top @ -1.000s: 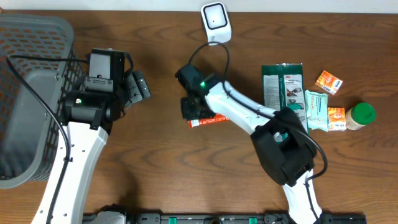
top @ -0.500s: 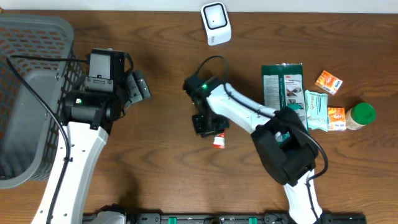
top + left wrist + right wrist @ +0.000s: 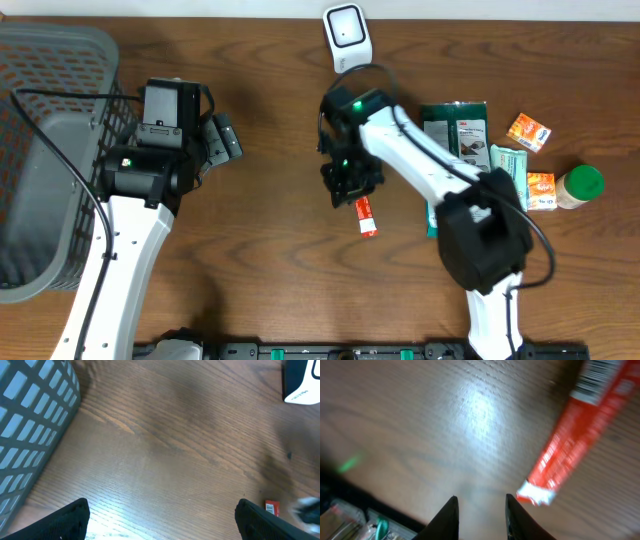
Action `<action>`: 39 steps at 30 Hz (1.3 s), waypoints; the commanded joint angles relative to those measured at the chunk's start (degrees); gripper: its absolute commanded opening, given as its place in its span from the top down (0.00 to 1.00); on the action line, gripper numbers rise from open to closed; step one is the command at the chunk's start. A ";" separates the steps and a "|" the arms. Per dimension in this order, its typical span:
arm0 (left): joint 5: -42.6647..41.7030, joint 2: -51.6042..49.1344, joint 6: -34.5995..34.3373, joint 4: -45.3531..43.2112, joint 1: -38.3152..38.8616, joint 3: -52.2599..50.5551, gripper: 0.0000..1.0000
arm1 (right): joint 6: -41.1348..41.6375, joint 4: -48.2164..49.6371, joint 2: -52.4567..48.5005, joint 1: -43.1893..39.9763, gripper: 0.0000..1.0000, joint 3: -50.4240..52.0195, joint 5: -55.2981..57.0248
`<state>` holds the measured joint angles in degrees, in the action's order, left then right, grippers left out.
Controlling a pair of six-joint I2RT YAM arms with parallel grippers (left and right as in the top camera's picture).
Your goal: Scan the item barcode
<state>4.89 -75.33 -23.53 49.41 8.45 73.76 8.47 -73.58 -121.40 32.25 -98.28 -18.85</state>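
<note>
Count on the wooden table (image 3: 250,290), itself one. Grey mesh basket (image 3: 60,60): one. White scanner (image 3: 347,35): one. Red stick packet (image 3: 366,216): one. Dark green pouch (image 3: 465,120): one. Pale green soft pack (image 3: 512,170): one. Small orange boxes: two, the upper orange box (image 3: 529,131) and the lower orange box (image 3: 541,190). Green-lidded jar (image 3: 580,185): one. Robot arms: two, left arm (image 3: 125,240) and right arm (image 3: 410,150).
</note>
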 commanded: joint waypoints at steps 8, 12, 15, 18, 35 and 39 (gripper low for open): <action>0.74 0.11 0.74 -0.02 -0.13 0.72 0.06 | 3.39 0.04 3.76 -6.08 0.71 5.75 5.09; 0.74 0.11 0.72 -0.02 -0.13 0.72 0.07 | 4.83 5.55 3.76 -5.57 0.72 11.93 5.09; 0.74 0.11 0.74 -0.02 -0.13 0.72 0.07 | 6.67 9.88 3.76 -4.81 0.73 16.59 5.11; 0.74 0.11 0.74 -0.02 -0.13 0.72 0.07 | 7.87 14.95 3.76 -4.46 0.76 20.41 5.05; 0.74 0.11 0.74 -0.02 -0.13 0.72 0.07 | 9.70 10.73 6.43 -3.65 0.99 16.44 22.38; 0.74 0.11 0.74 -0.02 -0.13 0.72 0.07 | 9.73 9.57 11.61 -2.29 0.99 13.68 32.33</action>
<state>4.89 -75.33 -23.53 49.41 8.45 73.76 18.65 -64.16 -115.22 28.64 -81.54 0.89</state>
